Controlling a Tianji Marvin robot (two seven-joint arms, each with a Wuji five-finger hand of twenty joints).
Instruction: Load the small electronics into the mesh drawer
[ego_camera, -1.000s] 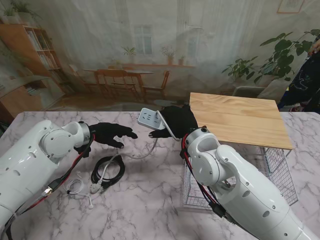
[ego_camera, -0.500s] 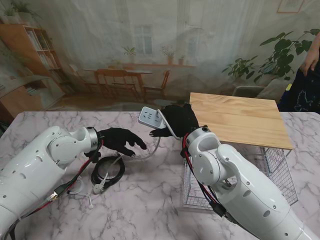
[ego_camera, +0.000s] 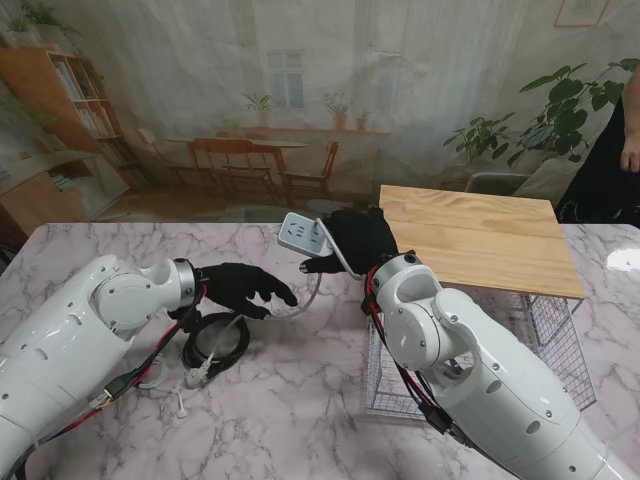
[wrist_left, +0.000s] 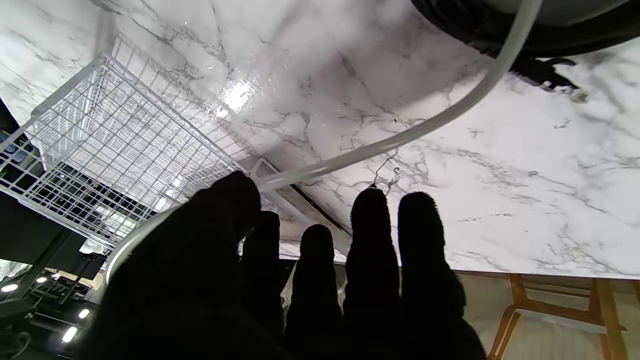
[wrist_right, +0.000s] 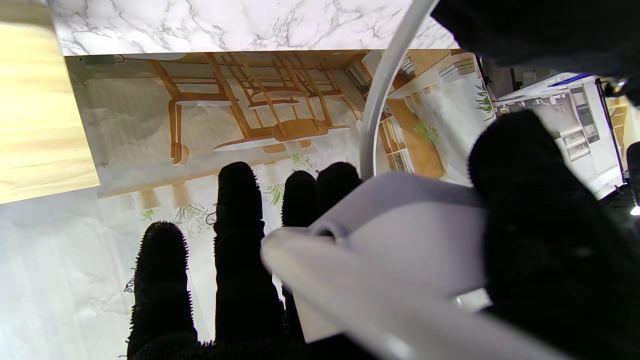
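Step in hand: loading of the power strip (ego_camera: 301, 236); I judge the task to be at the carry stage, with nothing yet visible inside the mesh drawer (ego_camera: 560, 340).

Right hand (ego_camera: 355, 240): clenched around the power strip, thumb on one side and fingers on the other (the right wrist view shows the white body wedged between them), holding it raised off the desk (ego_camera: 300, 400).

Left hand (ego_camera: 245, 288): fingers spread and slightly curled, holding nothing that I can confirm. The white cord (ego_camera: 310, 295) runs just past the thumb in the left wrist view; I cannot tell whether it touches.

Cord: hangs from the strip down to the desk, toward the left hand.

Drawer position: on the desk to my right, pulled out from beneath the wooden top (ego_camera: 480, 235), partly hidden by my right arm.

Remaining items: a black coiled cable (ego_camera: 215, 345) and a thin white cable (ego_camera: 160, 378), near my left arm on the desk.

Next move calls for: gathering the trailing cord with the left hand, then swinging the strip right and lowering it into the drawer.

Caution: a loose cord could drag or snag on the mesh rim.
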